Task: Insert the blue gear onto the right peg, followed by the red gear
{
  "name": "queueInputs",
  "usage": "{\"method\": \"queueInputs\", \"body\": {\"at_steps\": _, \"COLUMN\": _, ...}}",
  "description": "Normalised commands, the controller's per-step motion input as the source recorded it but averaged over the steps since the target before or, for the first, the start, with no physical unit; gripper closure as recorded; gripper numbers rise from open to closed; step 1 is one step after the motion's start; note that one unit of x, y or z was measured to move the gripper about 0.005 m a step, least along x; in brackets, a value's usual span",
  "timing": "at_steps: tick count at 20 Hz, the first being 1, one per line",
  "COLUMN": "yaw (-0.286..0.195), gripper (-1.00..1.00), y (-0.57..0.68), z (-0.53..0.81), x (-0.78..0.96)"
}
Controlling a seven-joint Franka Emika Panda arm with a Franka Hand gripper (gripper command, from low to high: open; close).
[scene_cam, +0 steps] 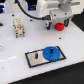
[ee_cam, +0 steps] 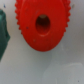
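The blue gear [scene_cam: 51,52] lies flat on the right peg of the black base plate [scene_cam: 34,61], in the lower middle of the exterior view. A thin dark left peg [scene_cam: 36,54] stands free beside it. The red gear [scene_cam: 59,26] sits right under my gripper [scene_cam: 56,23] at the upper right. The wrist view shows the red gear [ee_cam: 42,25] very close, face-on, with its centre hole open. Only one of my fingers shows there, so I cannot tell whether they hold the gear or how far apart they are.
A beige blocky part [scene_cam: 19,27] stands on the white table at the exterior view's left. One of my dark green fingers [ee_cam: 2,35] touches the edge of the wrist view. Blue equipment stands at the back.
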Motion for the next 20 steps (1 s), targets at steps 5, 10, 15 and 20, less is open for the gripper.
{"method": "queueInputs", "body": {"at_steps": 5, "yaw": 0.000, "gripper": 1.00, "y": 0.14, "z": 0.01, "x": 0.01}}
{"method": "queueInputs", "body": {"at_steps": 10, "yaw": 0.000, "gripper": 1.00, "y": 0.11, "z": 0.27, "x": 0.17}}
{"method": "queueInputs", "body": {"at_steps": 15, "yaw": 0.000, "gripper": 1.00, "y": 0.00, "z": 0.32, "x": 0.16}}
{"method": "queueInputs", "body": {"at_steps": 20, "yaw": 0.000, "gripper": 1.00, "y": -0.07, "z": 0.47, "x": 0.50}}
